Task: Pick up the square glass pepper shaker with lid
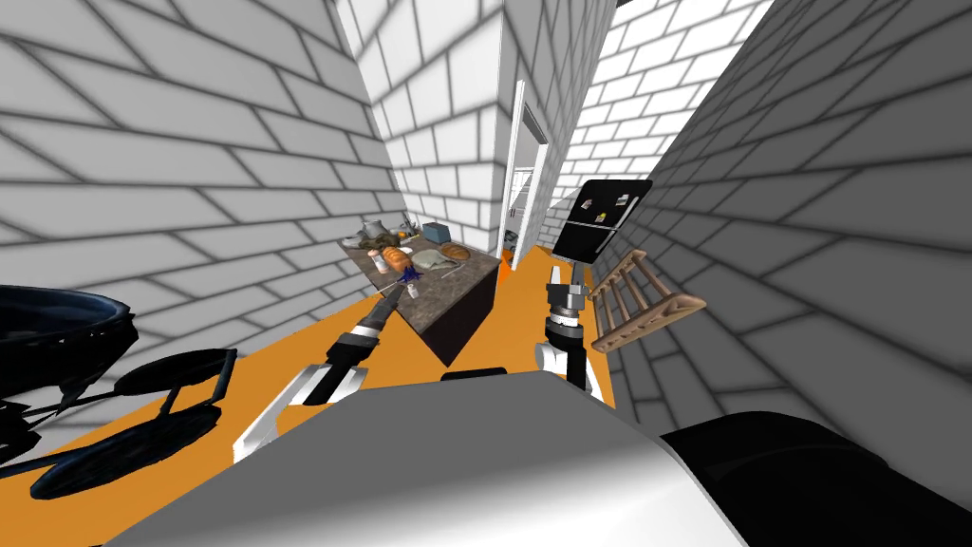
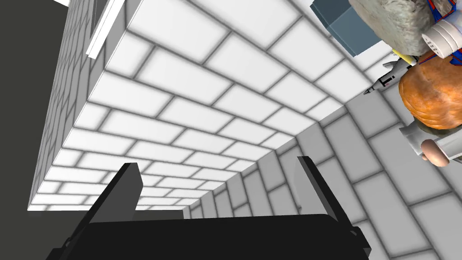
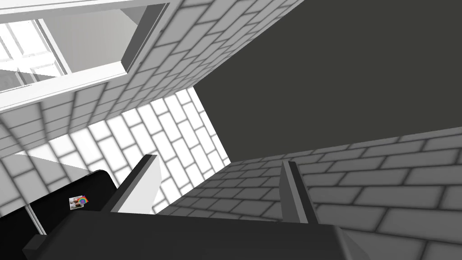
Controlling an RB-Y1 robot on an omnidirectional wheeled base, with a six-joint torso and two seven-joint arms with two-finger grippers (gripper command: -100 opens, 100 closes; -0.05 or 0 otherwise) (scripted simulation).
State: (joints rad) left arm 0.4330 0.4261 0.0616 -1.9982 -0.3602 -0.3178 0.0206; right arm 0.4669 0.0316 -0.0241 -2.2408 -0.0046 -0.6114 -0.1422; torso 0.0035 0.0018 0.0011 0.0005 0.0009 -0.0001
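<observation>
Left gripper [image 2: 219, 178] stands wide, its two fingers [image 2: 127, 187] well apart with nothing between them, only brick wall beyond. On my head view it [image 1: 399, 290] sits at the near corner of the dark tabletop [image 1: 456, 285], at the end of the outstretched left arm.

The pepper shaker [image 1: 413, 292] is a small white piece on that near corner, just beside the gripper tip; I cannot tell whether they touch. From the left wrist camera it [image 2: 444, 38] shows as a white ribbed cylinder with small dots on one face, off to one side of the fingers and outside their gap. Next to it there lie an orange-brown loaf [image 2: 431, 97], a small grey toy jet [image 2: 388, 79] and a blue-grey box [image 2: 343, 22].

Farther back on the tabletop I see more food and a blue-grey box [image 1: 437, 231] near the wall.

Right gripper [image 1: 565, 273] is held up over the orange floor [image 1: 517, 304], apart from the tabletop, fingers spread and empty [image 3: 216, 180]. Beyond it stand a black fridge [image 1: 603, 218] and a wooden rack [image 1: 645, 299] against the wall.
</observation>
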